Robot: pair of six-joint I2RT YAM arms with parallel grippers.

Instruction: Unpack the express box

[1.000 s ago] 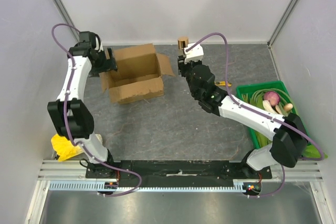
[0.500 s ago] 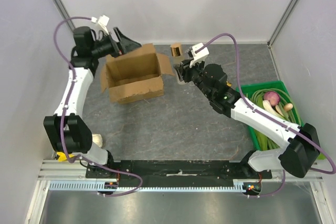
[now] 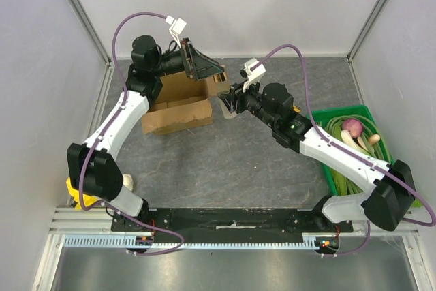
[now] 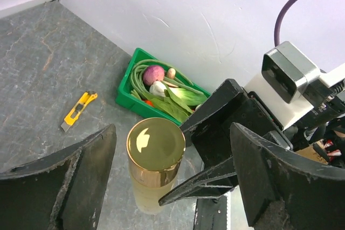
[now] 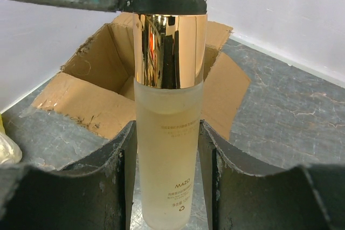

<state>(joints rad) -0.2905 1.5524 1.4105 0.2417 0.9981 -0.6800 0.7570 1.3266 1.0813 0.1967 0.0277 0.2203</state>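
- Presently, the plain brown corrugated cardboard express box [image 3: 176,110] is seen at the far left of the table, flaps open, with the left arm stretched across it. A flap could be caught by that arm and the box dragged. Its inside can be seen, and it looks empty.
- The left gripper [image 3: 212,71] is spread wide with nothing held, one finger on either side of the bottle's cap and neither touching it. If it is closed off-centre, the smooth cap could be pushed aside, or the other gripper's fingers struck.
- The tall frosted glass bottle with a shiny gold cap [image 5: 168,127] is kept upright just right of the box. Should one grip be released before the other is secure, it could be dropped and broken.
- The right gripper [image 3: 229,102] is clamped on the frosted body, which looks slippery.
- The yellow utility knife [image 4: 78,112] and the green plastic crate of vegetables [image 3: 338,110] lie further right, where they could be swept by the right arm.
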